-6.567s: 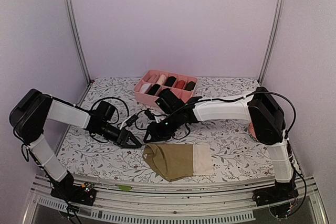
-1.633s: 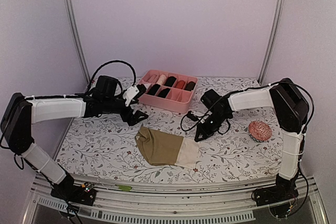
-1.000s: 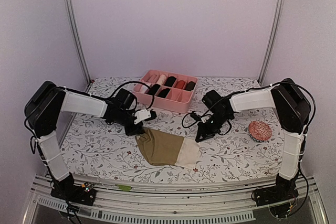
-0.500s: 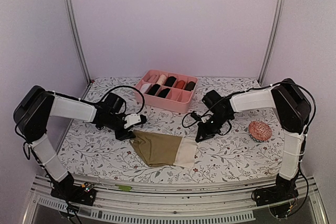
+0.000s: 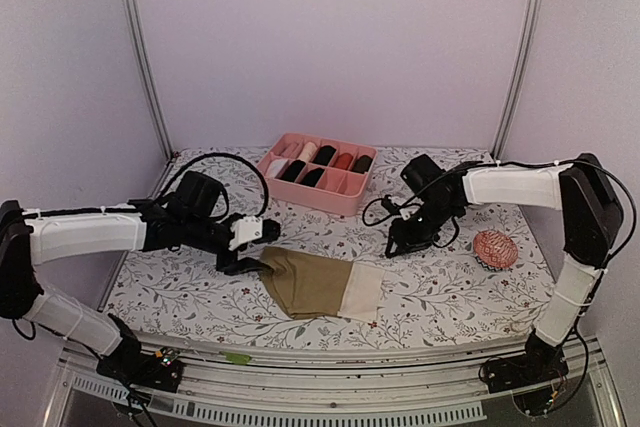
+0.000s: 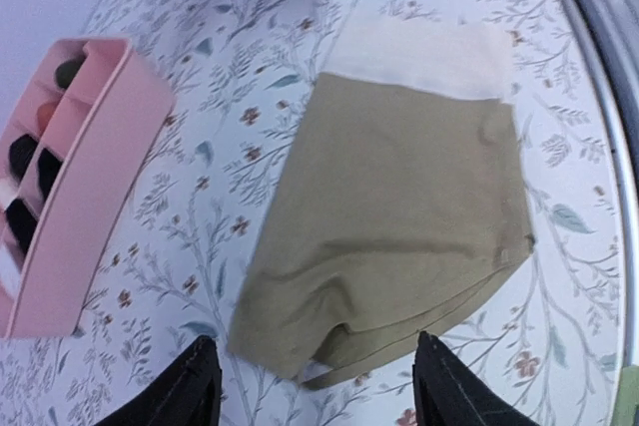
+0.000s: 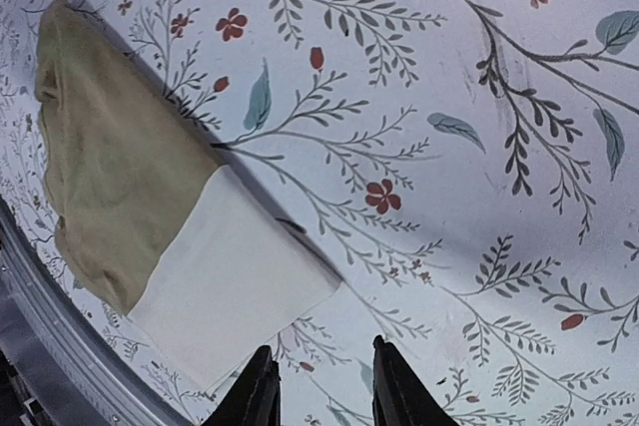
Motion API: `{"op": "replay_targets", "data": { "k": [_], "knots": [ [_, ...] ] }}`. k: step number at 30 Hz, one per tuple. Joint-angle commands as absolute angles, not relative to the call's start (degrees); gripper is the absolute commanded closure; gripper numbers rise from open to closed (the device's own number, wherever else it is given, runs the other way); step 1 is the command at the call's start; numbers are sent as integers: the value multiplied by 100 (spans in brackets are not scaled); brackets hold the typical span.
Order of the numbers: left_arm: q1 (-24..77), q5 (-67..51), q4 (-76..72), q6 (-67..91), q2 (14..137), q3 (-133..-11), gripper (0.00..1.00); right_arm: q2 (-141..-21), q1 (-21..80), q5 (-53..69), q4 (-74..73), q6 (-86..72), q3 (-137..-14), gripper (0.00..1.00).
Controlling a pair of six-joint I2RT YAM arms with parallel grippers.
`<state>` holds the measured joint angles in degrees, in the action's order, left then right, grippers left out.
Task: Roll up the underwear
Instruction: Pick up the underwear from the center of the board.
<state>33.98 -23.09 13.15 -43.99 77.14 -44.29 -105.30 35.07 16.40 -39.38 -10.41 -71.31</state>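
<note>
Underwear (image 5: 320, 285) on table (image 5: 440, 287), before the box (image 5: 308, 195); ball (image 5: 494, 248) to its right

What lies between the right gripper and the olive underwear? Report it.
Only bare floral table lies between the right gripper and the underwear; the right wrist view shows it.

Tally from where I hang: one pair of briefs (image 5: 320, 285), olive with a cream band. One pink box (image 5: 304, 192). Several rolls (image 5: 325, 155) in it, black, pale and red; exact number unclear. One patterned ball (image 5: 495, 248). Two of mine: left gripper (image 5: 262, 250), right gripper (image 5: 394, 245).
</note>
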Motion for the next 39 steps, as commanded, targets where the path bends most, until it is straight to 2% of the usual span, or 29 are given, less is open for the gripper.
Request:
{"op": "replay_targets", "data": {
  "k": [1,7,13,17,19,21,27,33,39],
  "knots": [
    [4356,-2879,1628,-4588,7719,-4081,41,-9556,3498,2447,-3456,-1328,-6453,67],
    [5275,-2505,1408,-4597,8440,-4033,49,-8652,3506,3046,-2606,-1867,-5360,67],
    [5447,-2087,1040,-4649,9092,-4124,50,-7671,3576,2903,-1795,-2047,-4550,66],
    [5458,-1632,949,-4610,9577,-4332,51,-7063,3746,2500,-1456,-1831,-4211,60],
    [5458,-1510,1073,-4649,9783,-4443,57,-6825,3877,2308,-1378,-1652,-4090,57],
    [5458,-1446,1210,-4718,9903,-4490,69,-6689,4054,2048,-1425,-1425,-4055,56],
    [5330,-1427,1810,-4877,9907,-4447,99,-6658,4815,1305,-1613,-846,-4089,55],
    [5236,-2081,2521,-4867,9565,-4397,100,-7239,6237,123,-1629,-175,-4164,58],
    [5185,-2412,2813,-4762,9815,-4635,100,-8113,7107,-325,-1386,230,-4134,60]
  ]
}}
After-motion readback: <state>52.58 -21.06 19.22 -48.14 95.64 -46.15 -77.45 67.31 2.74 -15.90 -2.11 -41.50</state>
